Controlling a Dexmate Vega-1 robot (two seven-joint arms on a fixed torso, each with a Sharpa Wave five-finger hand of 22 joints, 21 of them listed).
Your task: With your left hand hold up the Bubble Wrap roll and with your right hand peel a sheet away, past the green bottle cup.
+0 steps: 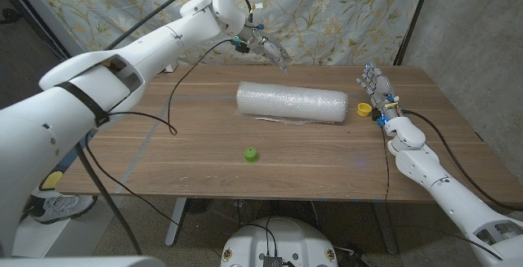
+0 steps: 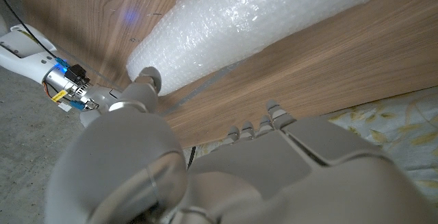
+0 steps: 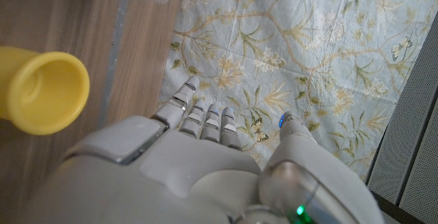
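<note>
— Wooden bench (image 1: pixel 204 149), flowered curtain (image 1: pixel 327 14) behind it: what lies around your roll?

— Your Bubble Wrap roll (image 1: pixel 292 104) lies mid-bench, long axis crosswise, knobbly and translucent. A yellow cup (image 1: pixel 364 109) sits just beside its right end; the green bottle cup (image 1: pixel 251 155) stands nearer you, well apart.

— And the hands?

— Your left robot hand (image 1: pixel 265 48) hovers behind the roll's middle, fingers apart, empty. Your right robot hand (image 1: pixel 377 87) stands past the yellow cup, fingers straight, holding nothing.
</note>
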